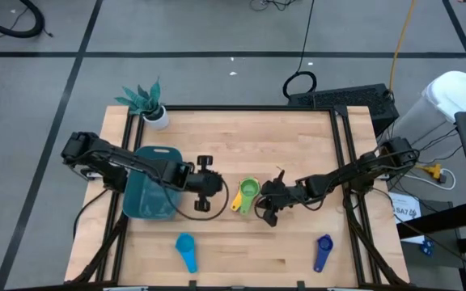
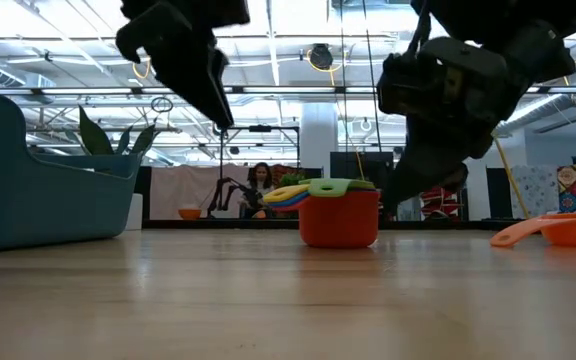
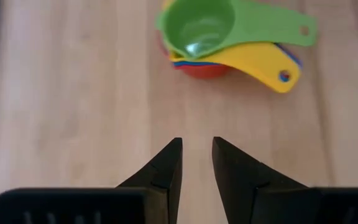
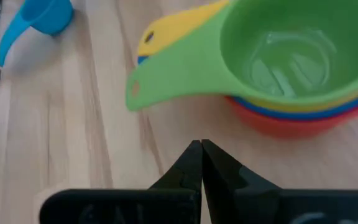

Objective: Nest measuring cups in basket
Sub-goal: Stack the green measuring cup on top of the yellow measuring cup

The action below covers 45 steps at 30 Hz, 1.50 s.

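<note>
Near the table's front edge you see two loose measuring cups, a light blue scoop and a dark blue scoop, well apart. At mid-table sits the nested stack: a glossy green cup on top, then yellow, blue and a red bowl at the base, with flat handles fanned out, all smooth plastic on pale wood grain. Your left hand hangs beside the stack, fingers slightly parted, holding nothing. Your right hand on the stack's other side is closed tight and empty. Farther left stands the dark teal basket, rounded-rectangular, under the left arm.
</note>
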{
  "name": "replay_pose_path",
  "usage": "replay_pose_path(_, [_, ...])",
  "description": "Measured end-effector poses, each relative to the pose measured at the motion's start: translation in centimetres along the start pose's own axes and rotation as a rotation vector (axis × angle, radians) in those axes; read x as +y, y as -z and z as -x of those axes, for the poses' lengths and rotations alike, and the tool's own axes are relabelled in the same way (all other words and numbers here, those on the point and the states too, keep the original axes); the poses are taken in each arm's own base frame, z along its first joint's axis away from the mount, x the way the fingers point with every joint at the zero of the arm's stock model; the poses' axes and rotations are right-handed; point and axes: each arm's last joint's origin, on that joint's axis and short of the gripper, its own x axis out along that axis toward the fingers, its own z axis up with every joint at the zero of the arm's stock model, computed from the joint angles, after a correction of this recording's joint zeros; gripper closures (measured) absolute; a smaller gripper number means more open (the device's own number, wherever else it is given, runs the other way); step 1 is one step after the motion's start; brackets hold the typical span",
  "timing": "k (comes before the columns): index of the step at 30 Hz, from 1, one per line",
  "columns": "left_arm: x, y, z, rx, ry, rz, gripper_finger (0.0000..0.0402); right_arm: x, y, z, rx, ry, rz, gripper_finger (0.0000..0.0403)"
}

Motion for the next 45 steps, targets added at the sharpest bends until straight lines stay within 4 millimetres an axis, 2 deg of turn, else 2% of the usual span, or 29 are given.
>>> replay_pose_path(7, [-0.4,1.0,-1.8,-0.074,0.066,0.063,0.0309,0.5,0.2,0.0,-0.020,-0.002,-0.019,0.0403])
replay_pose_path(13, [-1.4,2.4,-5.1,-0.089,0.072,0.094,0.0309,0.7,0.3,0.1,-0.075,0.036,-0.017,0.0403])
replay_pose_path(18, [-2.3,3.0,-6.7,-0.043,0.081,0.083,0.0309,1.1,0.3,0.1,-0.094,0.017,-0.014,0.0403])
replay_pose_path(22, [-2.8,2.6,-6.8,-0.087,0.089,0.072,0.0309,1.0,0.5,-0.5,-0.088,0.022,-0.024,0.0403])
replay_pose_path(31, [-2.8,2.4,-6.8,-0.104,0.088,0.069,0.0311,0.8,1.4,-3.3,-0.078,-0.005,-0.040,0.0403])
replay_pose_path(33, [-2.8,2.4,-6.8,-0.102,0.089,0.066,0.0324,0.8,1.4,-3.5,-0.074,-0.003,-0.039,0.0403])
replay_pose_path(37, [-2.8,2.5,-6.8,-0.096,0.088,0.050,0.0388,1.0,1.2,-3.7,-0.077,-0.007,-0.037,0.0403])
replay_pose_path(45, [-2.8,2.1,-6.8,-0.134,0.088,0.050,0.0398,1.2,0.8,-3.7,-0.124,-0.017,-0.042,0.0403])
